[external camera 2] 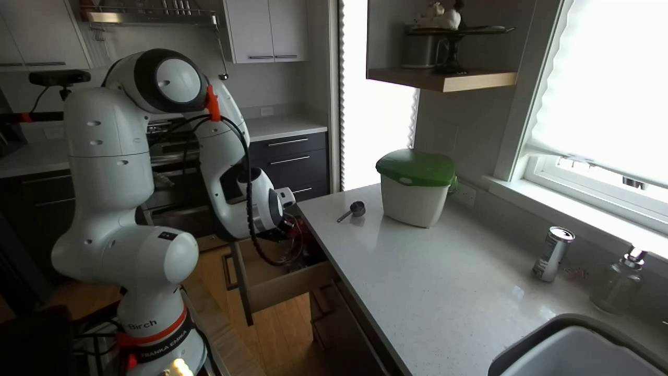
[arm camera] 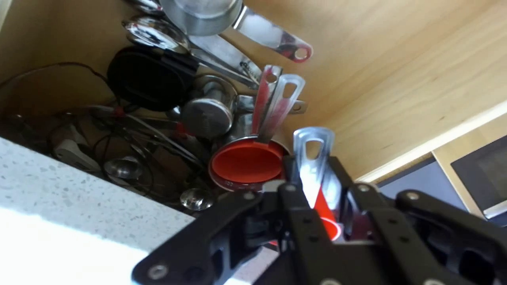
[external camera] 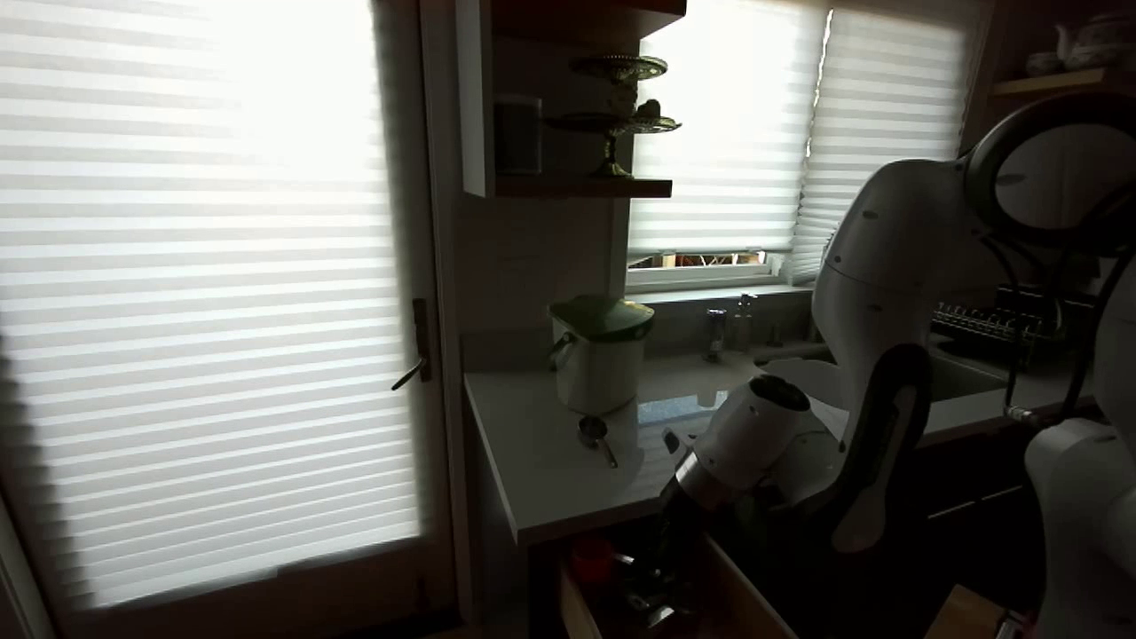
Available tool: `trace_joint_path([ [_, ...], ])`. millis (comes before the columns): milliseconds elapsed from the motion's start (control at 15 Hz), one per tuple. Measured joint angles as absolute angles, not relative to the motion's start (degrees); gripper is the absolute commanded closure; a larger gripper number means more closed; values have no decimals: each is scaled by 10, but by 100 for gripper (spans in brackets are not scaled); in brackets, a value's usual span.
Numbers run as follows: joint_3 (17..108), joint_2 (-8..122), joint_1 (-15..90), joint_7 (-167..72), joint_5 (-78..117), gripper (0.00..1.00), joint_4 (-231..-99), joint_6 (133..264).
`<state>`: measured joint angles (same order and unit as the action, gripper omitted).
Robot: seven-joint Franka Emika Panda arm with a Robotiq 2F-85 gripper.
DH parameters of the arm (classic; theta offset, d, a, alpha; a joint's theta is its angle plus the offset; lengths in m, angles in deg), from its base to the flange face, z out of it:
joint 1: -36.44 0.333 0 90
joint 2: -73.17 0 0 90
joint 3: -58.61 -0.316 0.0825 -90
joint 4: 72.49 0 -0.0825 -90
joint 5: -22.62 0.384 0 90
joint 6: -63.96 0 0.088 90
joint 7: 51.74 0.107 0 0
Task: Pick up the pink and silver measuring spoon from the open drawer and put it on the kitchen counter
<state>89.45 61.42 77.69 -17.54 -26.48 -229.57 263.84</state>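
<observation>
Tool (arm camera: 313, 163) gripping measuring spoon (arm camera: 312, 180), utensils (arm camera: 208, 118) in drawer (arm camera: 396, 75)

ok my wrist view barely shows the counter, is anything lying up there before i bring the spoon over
Observer: Yes, a metal scoop lies on the counter.
Operator: what's next to it
Observer: A white bin with a green lid stands beside it.
Operator: which of those sits closer to the drawer
Observer: The scoop; both exterior views show it on the drawer's side of the bin.
</observation>
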Motion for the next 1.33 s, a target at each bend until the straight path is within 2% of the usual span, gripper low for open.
trace_joint_path([
  [533,895,695,779,-113,-415,95,-2295,2623],
  [1000,895,740,778,80,-435,95,-2295,2626],
  [1333,896,770,776,189,-399,95,-2276,2570],
])
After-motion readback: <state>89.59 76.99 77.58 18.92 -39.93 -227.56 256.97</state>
